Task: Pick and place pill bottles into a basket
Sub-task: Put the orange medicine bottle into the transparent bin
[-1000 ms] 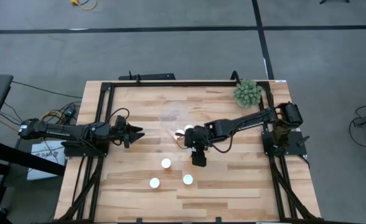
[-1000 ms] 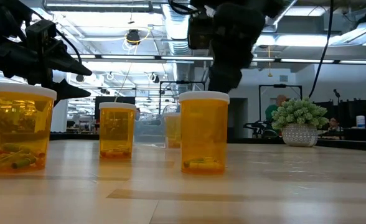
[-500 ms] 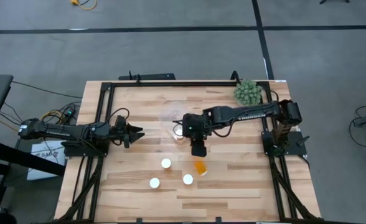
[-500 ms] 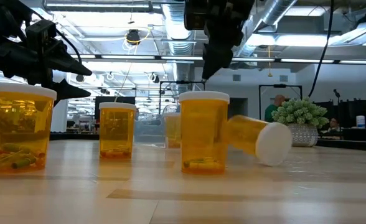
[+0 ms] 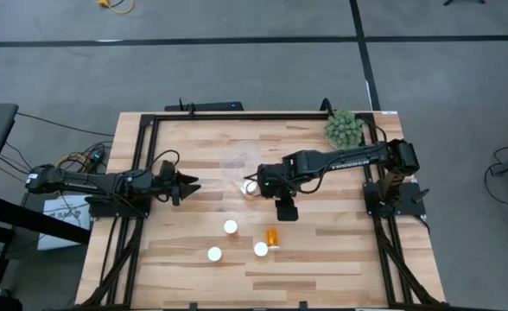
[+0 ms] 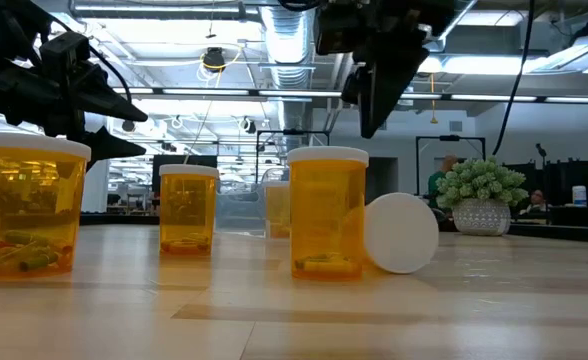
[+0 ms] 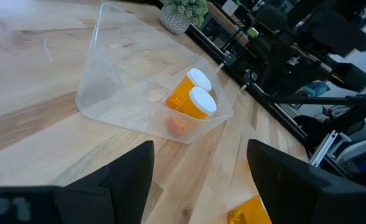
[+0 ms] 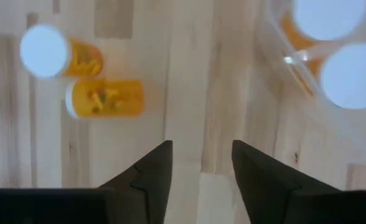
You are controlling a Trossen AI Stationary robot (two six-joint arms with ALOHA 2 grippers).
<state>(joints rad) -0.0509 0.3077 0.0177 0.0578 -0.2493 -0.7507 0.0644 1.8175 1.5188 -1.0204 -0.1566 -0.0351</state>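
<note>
Overhead view straight down, low view level at tabletop (both sharing the toppled bottle (image 5: 273, 235))

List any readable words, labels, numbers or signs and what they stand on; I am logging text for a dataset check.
None can be read.
The right arm carries pale lettering along its forearm, too small to read.
The pill bottles show no printed label in the low view.
The basket is plain and clear.
The fallen bottle shows no text either.
</note>
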